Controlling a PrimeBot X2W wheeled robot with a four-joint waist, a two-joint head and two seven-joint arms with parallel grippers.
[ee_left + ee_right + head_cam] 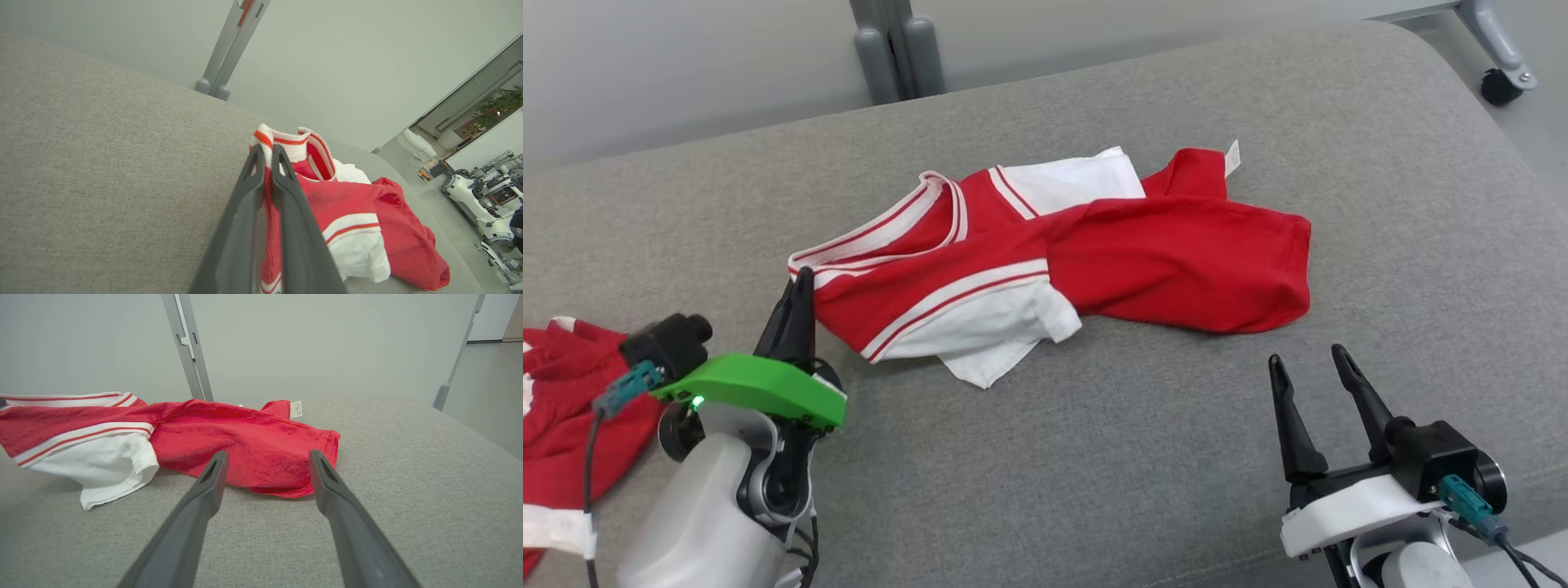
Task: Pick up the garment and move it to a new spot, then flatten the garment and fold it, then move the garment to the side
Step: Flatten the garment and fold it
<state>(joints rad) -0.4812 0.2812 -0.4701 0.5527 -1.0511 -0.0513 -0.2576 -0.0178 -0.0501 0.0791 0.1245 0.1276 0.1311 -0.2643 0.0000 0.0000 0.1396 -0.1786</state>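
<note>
Left gripper (800,284), fingers drawn almost together and pinching the striped neckline trim (282,141) of the garment (1160,253). In the left wrist view the ribbed edge stands up between the two dark fingers, just past their tips. A grip on this stiff, doubled edge is probably chosen because it bunches less than the thin body cloth and gives a firm corner to pull from.

From that grip the red-and-white garment runs away across the grey cushion (1176,457), lying crumpled near its middle. One white sleeve (992,339) is folded out toward the robot, and the red body is twisted, with a small label (1232,157) turned up at the far edge. Judging by these creases, it has been set down but not yet flattened.

Right gripper (1311,363), jaws spread wide and holding nothing. It hovers near the cushion with its fingers aimed at the red hem (286,486), just short of the cloth. It seems placed to take the opposite end, so that both arms can stretch the garment flat.

At the robot's far left lies a second red garment (564,408), well apart from the first.
</note>
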